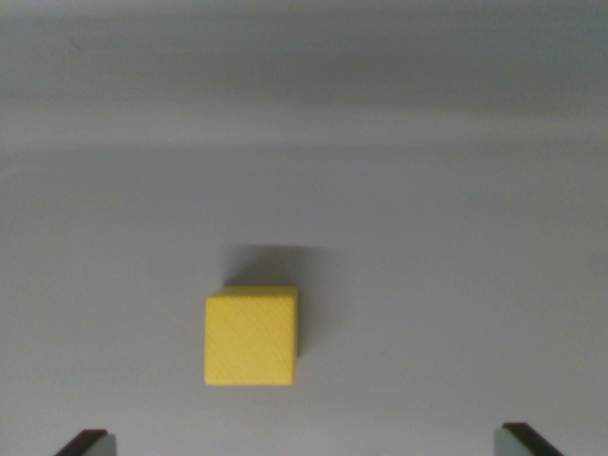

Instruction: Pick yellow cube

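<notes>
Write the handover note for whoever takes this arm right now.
Gripper: open, empty; only the two fingertips show at the bottom corners of the wrist view.
Yellow cube: sitting flat on the plain grey table, untouched, ahead of the fingertips and nearer the one on the wrist view's left.
Done: camera is over the cube.
Left: centre on the cube, lower, close, lift.

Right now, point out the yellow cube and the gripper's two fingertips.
yellow cube [250,339], wrist view, centre of top face.
left fingertip [87,443], wrist view, dark tip at bottom edge.
right fingertip [525,440], wrist view, dark tip at bottom edge.
</notes>
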You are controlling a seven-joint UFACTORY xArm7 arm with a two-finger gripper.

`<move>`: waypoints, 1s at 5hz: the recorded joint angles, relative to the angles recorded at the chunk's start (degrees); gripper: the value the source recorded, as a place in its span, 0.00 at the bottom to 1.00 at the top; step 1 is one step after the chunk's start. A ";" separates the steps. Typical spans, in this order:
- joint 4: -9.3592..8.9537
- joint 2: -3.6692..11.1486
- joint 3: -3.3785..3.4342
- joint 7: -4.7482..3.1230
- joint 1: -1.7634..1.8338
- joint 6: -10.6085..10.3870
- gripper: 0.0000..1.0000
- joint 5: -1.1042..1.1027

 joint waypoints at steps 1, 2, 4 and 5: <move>0.00 0.00 0.00 0.00 0.00 0.00 0.00 0.00; -1.09 1.92 0.16 0.13 0.26 -2.68 0.00 0.03; -2.09 3.71 0.30 0.26 0.50 -5.16 0.00 0.06; -2.09 3.71 0.30 0.26 0.50 -5.16 0.00 0.06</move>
